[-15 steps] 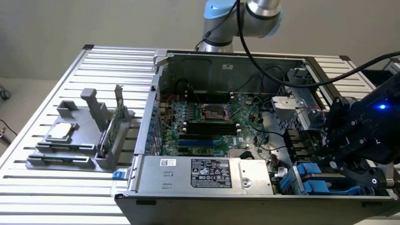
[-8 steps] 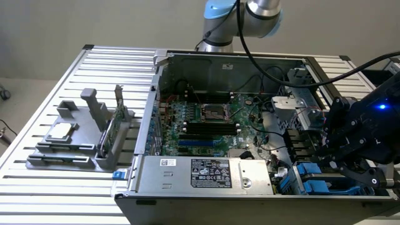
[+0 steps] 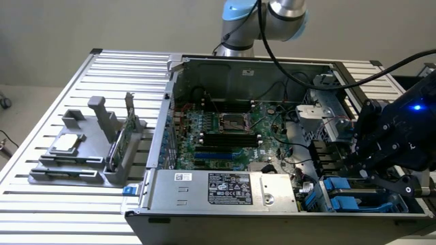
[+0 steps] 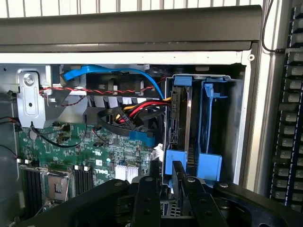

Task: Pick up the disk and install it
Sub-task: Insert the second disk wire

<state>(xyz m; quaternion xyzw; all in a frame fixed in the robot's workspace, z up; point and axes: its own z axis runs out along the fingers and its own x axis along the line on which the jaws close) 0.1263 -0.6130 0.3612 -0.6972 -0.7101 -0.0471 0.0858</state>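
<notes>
The disk (image 4: 179, 118) stands on edge in the drive bay (image 4: 236, 142) at the corner of the open computer case, its grey body between bright blue rails. One blue end tab (image 4: 176, 163) lies right at my gripper (image 4: 174, 182). The black fingers (image 4: 147, 198) stand above the bay's edge, narrowly spaced and with nothing between them. In the exterior view, my gripper (image 3: 373, 171) hangs over the blue-railed bay (image 3: 344, 196) at the case's near corner on that view's right.
An empty blue carrier (image 4: 208, 123) fills the slot beside the disk. Red, yellow and blue cables (image 4: 128, 113) run close to the bay. The motherboard (image 3: 225, 132) and power supply (image 3: 225, 189) take up the case. A grey holder (image 3: 89, 153) with a chip and green card stands on the exterior view's left.
</notes>
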